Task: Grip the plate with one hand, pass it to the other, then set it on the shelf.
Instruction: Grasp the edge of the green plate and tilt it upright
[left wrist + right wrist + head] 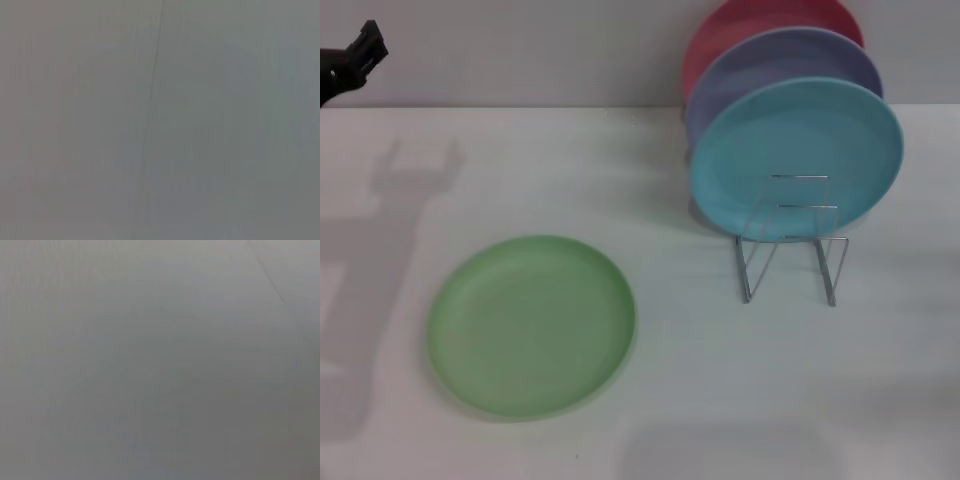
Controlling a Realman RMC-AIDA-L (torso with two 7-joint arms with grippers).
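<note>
Plates: four — green plate (531, 325), sky-blue plate (798, 158), lavender plate (775, 62), red plate (750, 20). Wire rack (790, 255): one.

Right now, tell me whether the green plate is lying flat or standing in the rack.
Lying flat. The green plate rests face up on the white table, apart from the wire rack, with no gripper touching it.

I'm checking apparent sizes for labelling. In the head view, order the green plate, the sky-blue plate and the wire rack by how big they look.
1. Flat light green plastic plate and upright sky-blue plate: look alike, unranked.
2. Thin silver wire rack: its visible part looks smallest.
</note>
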